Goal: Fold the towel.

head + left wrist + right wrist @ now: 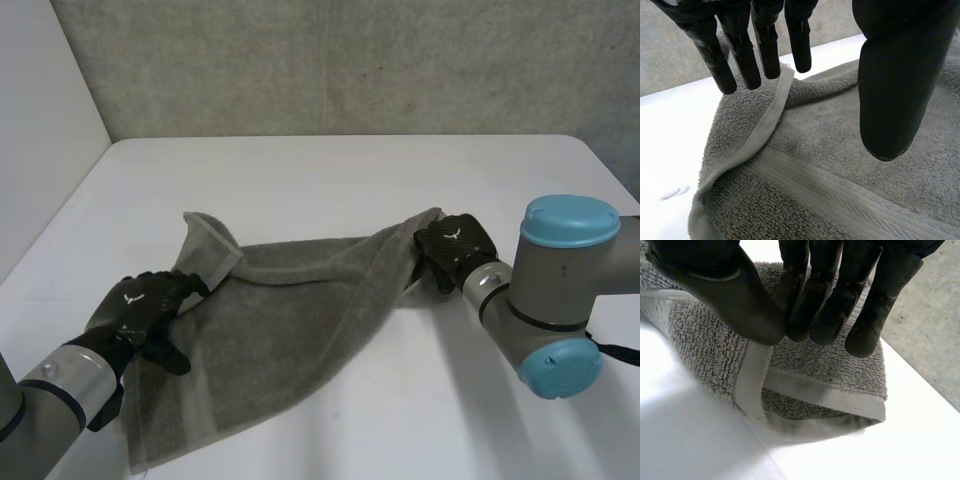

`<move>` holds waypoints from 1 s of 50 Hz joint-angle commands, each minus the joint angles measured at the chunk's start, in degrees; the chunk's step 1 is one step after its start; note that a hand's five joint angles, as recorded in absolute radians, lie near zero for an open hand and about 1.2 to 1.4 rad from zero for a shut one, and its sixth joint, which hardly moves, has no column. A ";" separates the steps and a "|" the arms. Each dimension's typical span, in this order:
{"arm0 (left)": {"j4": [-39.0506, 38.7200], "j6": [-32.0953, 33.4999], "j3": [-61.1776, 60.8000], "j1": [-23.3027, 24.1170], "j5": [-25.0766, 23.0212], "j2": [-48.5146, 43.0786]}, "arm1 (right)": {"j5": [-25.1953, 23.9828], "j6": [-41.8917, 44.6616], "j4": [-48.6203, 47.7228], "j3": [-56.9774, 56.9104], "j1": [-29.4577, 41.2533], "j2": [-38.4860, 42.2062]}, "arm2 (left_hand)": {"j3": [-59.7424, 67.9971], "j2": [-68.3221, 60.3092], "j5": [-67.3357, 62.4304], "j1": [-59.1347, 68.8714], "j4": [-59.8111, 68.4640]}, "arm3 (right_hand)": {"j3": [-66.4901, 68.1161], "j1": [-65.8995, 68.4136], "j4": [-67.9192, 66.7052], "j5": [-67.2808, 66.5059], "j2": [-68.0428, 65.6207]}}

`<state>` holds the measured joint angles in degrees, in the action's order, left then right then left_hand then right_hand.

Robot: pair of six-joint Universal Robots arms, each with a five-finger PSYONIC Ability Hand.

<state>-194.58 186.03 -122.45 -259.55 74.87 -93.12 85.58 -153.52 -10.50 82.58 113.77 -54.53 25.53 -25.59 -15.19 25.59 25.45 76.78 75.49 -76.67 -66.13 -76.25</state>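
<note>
A grey towel (280, 330) lies rumpled across the white table (330, 170), its left far corner folded over. My left hand (140, 305) rests at the towel's left edge. In the left wrist view its fingers (740, 55) are straight and spread, their tips just above the turned-over hem of the towel (840, 165), with the thumb apart from them. My right hand (455, 245) is at the towel's right far corner. In the right wrist view its thumb (740, 295) is pressed against the fingers, pinching the bunched corner of the towel (810, 375), whose hem band runs up into the pinch.
A grey wall stands behind the table's far edge and a white panel on the left. Bare table surface lies beyond the towel and to the right front, under my right arm (550, 290).
</note>
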 commanded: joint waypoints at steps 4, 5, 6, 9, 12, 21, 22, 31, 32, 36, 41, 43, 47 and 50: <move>1.22 1.17 -3.06 0.89 0.27 0.39 | -0.85 -0.03 2.42 5.30 -3.20 -8.83 | 0.34 -0.29 -0.68 0.29 0.42 | 3.22 4.51 -3.33 -3.87 -3.75; 1.22 1.17 -3.06 0.89 0.27 0.39 | -0.86 -0.03 2.42 5.31 -3.20 -8.84 | 0.33 -0.27 -0.66 0.27 0.41 | 3.22 4.51 -3.33 -3.87 -3.75; 1.22 2.22 -3.76 1.15 0.45 0.39 | -1.03 -0.03 2.42 6.44 -3.64 -10.23 | -0.84 0.89 0.50 -0.89 -0.76 | 3.22 4.51 -3.33 -3.87 -3.75; 1.14 5.20 -5.16 1.24 0.54 -0.13 | -1.99 -0.03 2.24 8.64 -4.60 -12.17 | -1.52 1.57 1.18 -1.57 -1.44 | 3.22 4.51 -3.33 -3.87 -3.75; 1.05 9.06 -6.48 0.89 0.54 -0.40 | -2.79 -0.03 2.24 10.31 -4.96 -13.15 | -1.52 1.58 1.19 -1.58 -1.44 | 3.22 4.51 -3.33 -3.87 -3.75; 1.22 14.97 -10.44 0.45 0.45 0.13 | -3.49 0.06 1.80 12.43 -6.63 -12.71 | -3.04 3.09 2.70 -3.09 -2.96 | 3.22 4.51 -3.33 -3.87 -3.75; 1.14 15.14 -10.53 0.45 0.54 0.22 | -3.49 0.15 1.72 12.34 -6.63 -12.45 | -3.04 3.09 2.70 -3.09 -2.96 | 3.22 4.51 -3.33 -3.87 -3.75; 1.31 15.15 -10.88 0.98 0.45 2.06 | -3.58 0.15 1.72 12.51 -6.63 -11.83 | -3.37 3.43 3.04 -3.43 -3.29 | 3.22 4.51 -3.33 -3.87 -3.75; 1.66 15.23 -10.97 1.06 0.36 2.41 | -3.84 0.23 1.72 12.51 -6.63 -11.74 | -3.71 3.76 3.37 -3.76 -3.63 | 3.22 4.51 -3.33 -3.87 -3.75; 2.45 15.76 -10.80 1.24 0.54 2.41 | -4.54 0.23 1.63 12.34 -6.63 -11.66 | -5.73 5.78 5.39 -5.78 -5.65 | 3.22 4.51 -3.33 -3.87 -3.75; 2.37 16.46 -10.53 1.24 0.54 1.71 | -4.55 0.32 1.63 12.34 -6.63 -11.31 | -4.56 4.61 4.22 -4.61 -4.48 | 3.22 4.51 -3.33 -3.87 -3.75; 2.28 16.73 -10.62 1.15 0.54 1.62 | -4.55 0.32 1.63 12.43 -6.63 -11.30 | -3.88 3.93 3.54 -3.93 -3.80 | 3.22 4.51 -3.33 -3.87 -3.75; 1.84 17.87 -10.88 1.24 0.54 1.27 | -4.55 0.41 1.63 12.43 -6.63 -11.13 | -3.04 3.09 2.70 -3.09 -2.96 | 3.22 4.51 -3.33 -3.87 -3.75; 1.67 18.92 -10.80 1.33 0.54 0.75 | -4.55 0.41 1.63 12.43 -6.54 -11.13 | -3.04 3.09 2.70 -3.09 -2.96 | 3.22 4.51 -3.33 -3.87 -3.75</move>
<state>-192.42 203.27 -133.14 -258.31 75.41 -91.61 81.00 -153.15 -8.88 94.97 107.15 -65.73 19.25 -25.59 -9.38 19.12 19.08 76.78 76.54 -76.67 -67.42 -76.26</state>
